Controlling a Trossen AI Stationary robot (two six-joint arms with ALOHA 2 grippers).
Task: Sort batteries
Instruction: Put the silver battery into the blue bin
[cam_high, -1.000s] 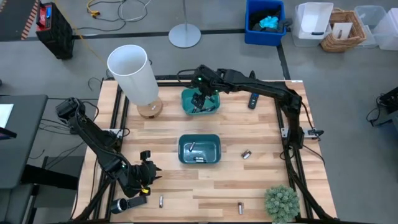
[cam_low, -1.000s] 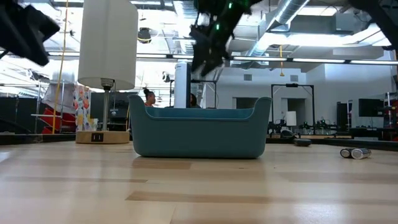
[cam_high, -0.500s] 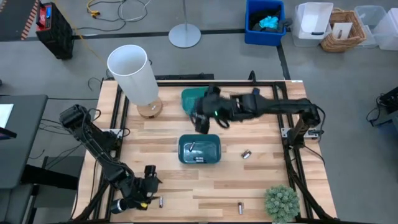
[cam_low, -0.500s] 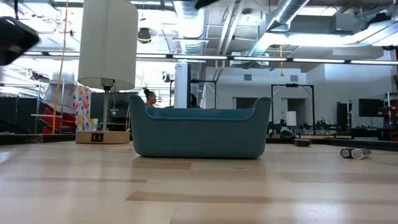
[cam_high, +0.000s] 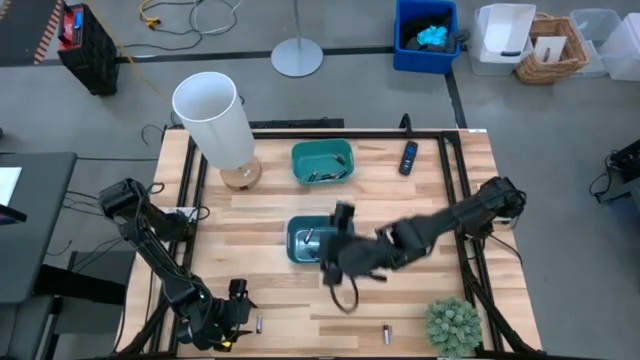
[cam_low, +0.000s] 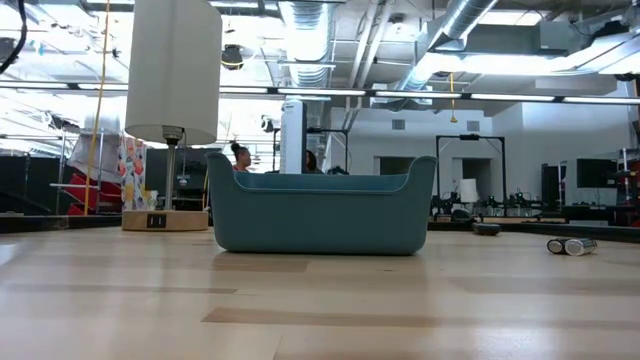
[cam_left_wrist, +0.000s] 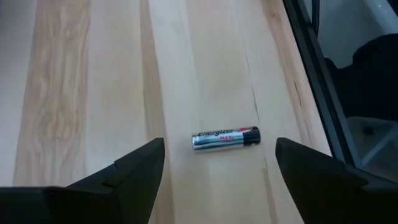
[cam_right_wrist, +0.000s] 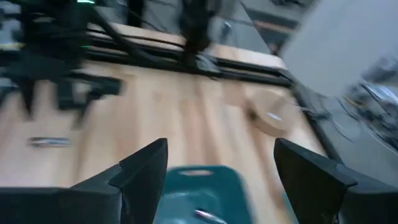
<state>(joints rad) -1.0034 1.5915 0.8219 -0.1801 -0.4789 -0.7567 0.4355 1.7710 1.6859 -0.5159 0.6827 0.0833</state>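
Observation:
A silver battery (cam_left_wrist: 225, 138) lies on its side on the wood near the table's front left corner (cam_high: 258, 324). My left gripper (cam_left_wrist: 217, 163) hovers open just short of it, slanting down, one finger to each side (cam_high: 240, 310). My right gripper (cam_high: 328, 252) is open in the air over the near teal bin (cam_high: 345, 225), pointing toward the table's left (cam_right_wrist: 214, 163). The near bin holds a few batteries (cam_high: 310, 237), and the far teal bin (cam_high: 322, 150) holds several. Loose batteries lie right of the near bin (cam_high: 396, 248) and near the front edge (cam_high: 386, 333).
A white lamp (cam_high: 215, 118) stands at the far left on a round wooden base. A black remote-like device (cam_high: 407, 158) lies at the far right. A green plant (cam_high: 452, 325) sits at the front right corner. Black frame rails (cam_high: 185, 200) run along the table's sides.
My right gripper has swung from above the far teal bin toward the table's near edge, to over the near bin, and has left the low view. My left gripper has gone toward the near edge and down, closer to the battery at the front left.

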